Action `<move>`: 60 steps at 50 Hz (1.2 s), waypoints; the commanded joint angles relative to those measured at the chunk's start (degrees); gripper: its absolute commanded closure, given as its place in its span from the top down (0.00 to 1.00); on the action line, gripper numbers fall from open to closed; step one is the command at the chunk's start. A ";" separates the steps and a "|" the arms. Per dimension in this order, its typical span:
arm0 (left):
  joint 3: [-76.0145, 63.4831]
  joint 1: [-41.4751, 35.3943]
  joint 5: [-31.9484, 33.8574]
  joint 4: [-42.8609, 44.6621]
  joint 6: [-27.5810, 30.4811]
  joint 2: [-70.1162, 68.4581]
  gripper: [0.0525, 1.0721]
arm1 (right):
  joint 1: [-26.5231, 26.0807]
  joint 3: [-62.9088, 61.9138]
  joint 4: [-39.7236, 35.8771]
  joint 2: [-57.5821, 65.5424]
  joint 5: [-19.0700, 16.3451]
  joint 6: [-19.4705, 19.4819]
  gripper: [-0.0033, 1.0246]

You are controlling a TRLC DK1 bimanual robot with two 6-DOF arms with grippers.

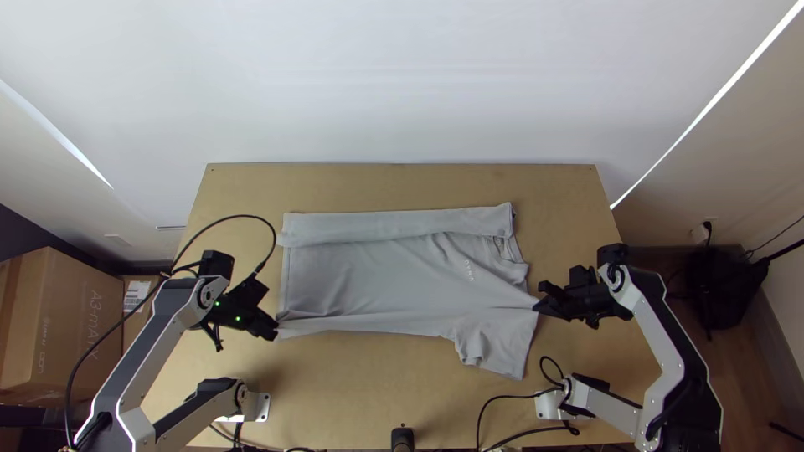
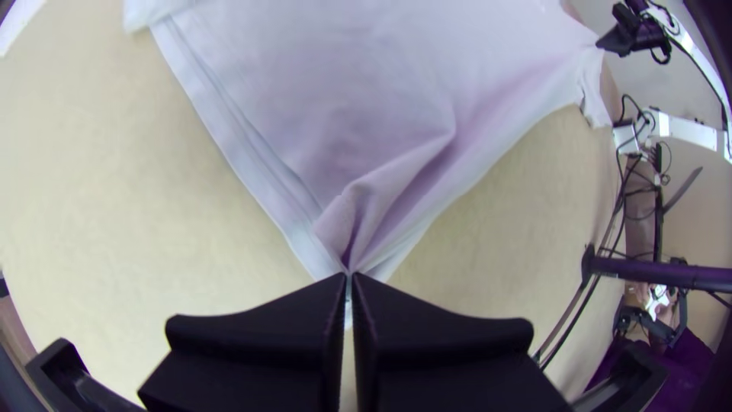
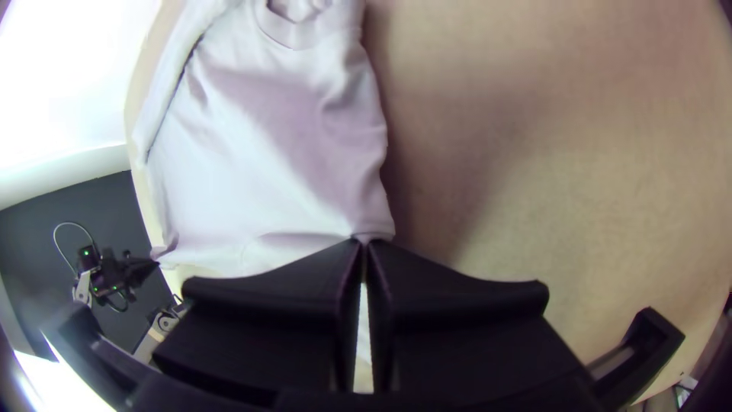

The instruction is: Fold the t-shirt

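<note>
Wooden table point(image 1: 394, 186) under t-shirt point(image 1: 377, 280); box point(image 1: 63, 322) nearby.

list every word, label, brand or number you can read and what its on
Cardboard box: large sideways print, not certain enough to quote; smaller print, too small to read
White label beside it: too small to read
T-shirt: small marks on its front, too small to read

T-shirt point(image 1: 385, 276) on the table point(image 1: 402, 180), between the two arms' claws.
</note>
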 commanded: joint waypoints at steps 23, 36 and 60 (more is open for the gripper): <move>15.18 0.58 0.52 12.37 -10.61 7.20 0.02 | 5.81 11.71 -1.40 8.08 -1.90 1.71 0.02; 23.44 0.67 0.52 13.77 -11.93 15.55 0.02 | 7.92 21.03 0.54 17.13 -1.81 3.56 0.02; 38.73 -0.12 0.43 13.86 -11.93 30.49 0.02 | 10.21 41.77 2.91 35.41 -1.73 7.69 0.02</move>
